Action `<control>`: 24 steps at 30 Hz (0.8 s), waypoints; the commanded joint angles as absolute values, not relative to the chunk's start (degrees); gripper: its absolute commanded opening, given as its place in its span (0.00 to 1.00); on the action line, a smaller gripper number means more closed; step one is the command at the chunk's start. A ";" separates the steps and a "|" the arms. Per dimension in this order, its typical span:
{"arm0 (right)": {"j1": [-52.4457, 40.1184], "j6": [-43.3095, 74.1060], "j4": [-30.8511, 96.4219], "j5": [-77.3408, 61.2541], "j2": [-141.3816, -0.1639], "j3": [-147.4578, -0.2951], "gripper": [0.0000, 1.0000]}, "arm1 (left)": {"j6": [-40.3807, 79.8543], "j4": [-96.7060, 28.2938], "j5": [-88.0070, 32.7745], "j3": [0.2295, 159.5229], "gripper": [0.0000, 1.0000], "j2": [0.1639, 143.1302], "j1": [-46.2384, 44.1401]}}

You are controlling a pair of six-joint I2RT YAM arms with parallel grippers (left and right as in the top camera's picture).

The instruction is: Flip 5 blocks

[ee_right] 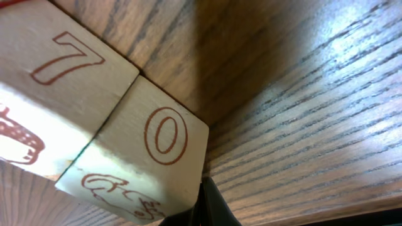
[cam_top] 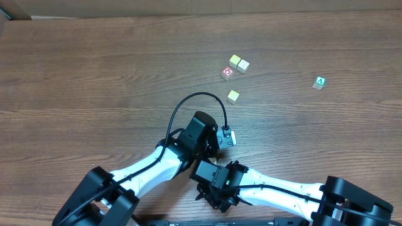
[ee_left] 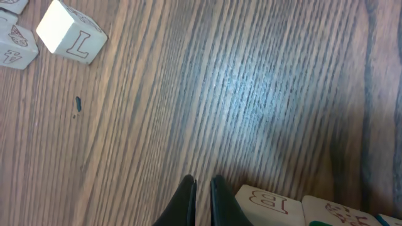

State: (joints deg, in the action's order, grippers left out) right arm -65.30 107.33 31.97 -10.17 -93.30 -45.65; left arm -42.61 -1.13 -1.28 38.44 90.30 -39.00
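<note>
In the left wrist view my left gripper is shut with nothing in it, its tips on bare wood. A pale block printed with a red "B" lies just to its right, with another pale block beside that. Three more pale blocks sit far off at the top left. My right gripper is shut, and its tip rests against the lower corner of a block marked "0". That block touches a block marked "7". Overhead, a red-marked block lies apart from both arms.
Two yellow-topped cubes and a white one lie near the red-marked block. A green cube with a white "A" sits far right. Both arms cross at the table's front middle, hiding the blocks beneath them.
</note>
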 commanded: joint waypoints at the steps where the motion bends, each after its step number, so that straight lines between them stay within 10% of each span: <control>1: -64.88 107.59 31.79 -6.48 -94.41 -46.09 0.04 | -42.81 -1.26 -2.33 37.36 0.04 91.46 -39.07; 24: -64.88 107.59 31.77 -6.52 -94.41 -46.09 0.04 | -42.61 0.89 -2.55 37.36 0.04 91.46 -35.22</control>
State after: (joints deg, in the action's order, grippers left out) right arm -65.28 107.33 31.79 -8.56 -93.60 -45.65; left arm -42.59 0.19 -1.54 37.85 90.78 -35.73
